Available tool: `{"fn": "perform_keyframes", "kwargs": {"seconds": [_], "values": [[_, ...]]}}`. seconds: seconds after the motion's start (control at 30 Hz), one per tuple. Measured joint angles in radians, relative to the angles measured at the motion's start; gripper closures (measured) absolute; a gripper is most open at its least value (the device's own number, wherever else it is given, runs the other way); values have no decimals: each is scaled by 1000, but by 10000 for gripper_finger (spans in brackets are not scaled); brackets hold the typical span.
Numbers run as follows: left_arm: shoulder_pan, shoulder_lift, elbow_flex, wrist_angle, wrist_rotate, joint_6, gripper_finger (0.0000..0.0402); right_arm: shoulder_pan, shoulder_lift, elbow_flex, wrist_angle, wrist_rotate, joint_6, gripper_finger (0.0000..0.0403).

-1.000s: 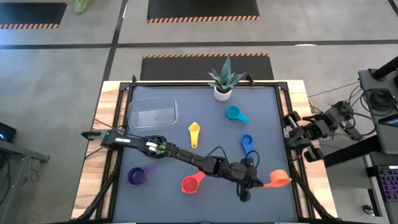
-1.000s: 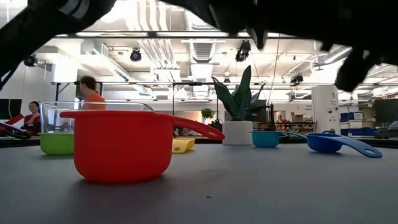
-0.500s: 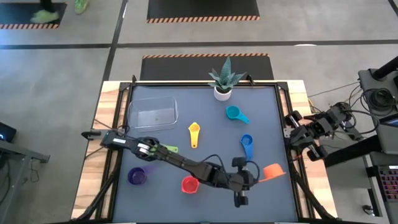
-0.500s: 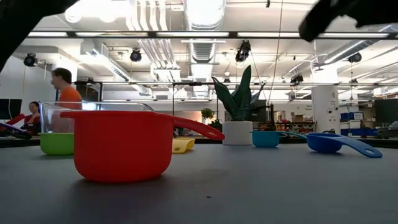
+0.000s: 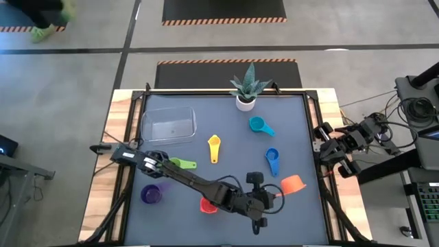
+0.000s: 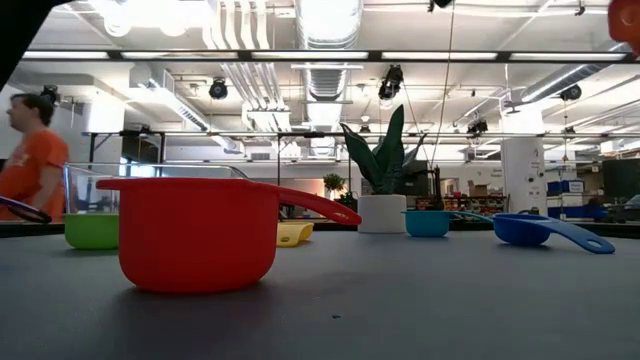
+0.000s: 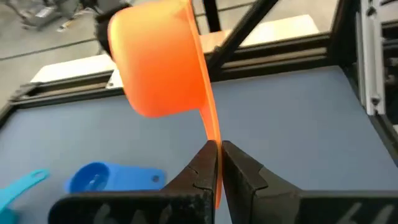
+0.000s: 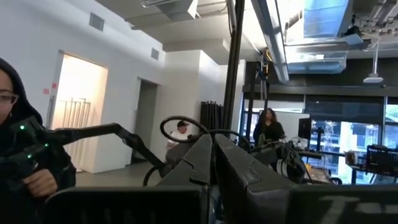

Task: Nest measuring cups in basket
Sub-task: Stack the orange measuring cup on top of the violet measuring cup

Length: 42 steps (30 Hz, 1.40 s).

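Note:
The orange measuring cup (image 5: 293, 184) hangs above the mat's near right part, held by my left gripper (image 5: 276, 191), which is shut on it. On the mat stand the red cup (image 6: 195, 235), the purple cup (image 5: 151, 194), the green cup (image 5: 180, 164), the yellow cup (image 5: 214, 147), the teal cup (image 5: 259, 125) and the blue cup (image 5: 272, 160). My left arm partly covers the red cup in the high view. The clear basket (image 5: 168, 125) sits at the far left. My right gripper (image 8: 211, 155) is shut, off the table's right edge. My left gripper pinches the orange cup's flat handle (image 7: 212, 134) between its two fingers (image 7: 202, 171), which touch its two flat faces. The fingers come from the table's left, slanting a little downward, in line with the handle. The cup is lifted clear of the mat and rolled onto its side.
A white plant pot (image 5: 245, 101) stands at the mat's far edge. Black frame rails (image 5: 312, 110) border the mat. A person in an orange shirt (image 6: 30, 150) shows in the room beyond. Open mat lies between the yellow cup and the basket.
My left gripper has risen with the orange cup and moved a little toward the table's left and far edges, rolling as it went. The cup has risen further off the mat and turned onto its side. The arm has mostly left the low view upward.

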Motion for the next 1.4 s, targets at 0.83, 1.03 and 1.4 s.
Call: {"fn": "perform_keyframes", "kwargs": {"seconds": [0.83,1.03,1.4], "values": [[-88,-839,-976,70,-89,-308,401,0,4,-3,1,68,-49,394],[-176,-1054,-1142,84,-188,-445,401,0,5,-3,3,85,-55,394],[-406,-1292,-1231,-55,-184,-727,401,0,5,-3,3,132,-72,394]]}}
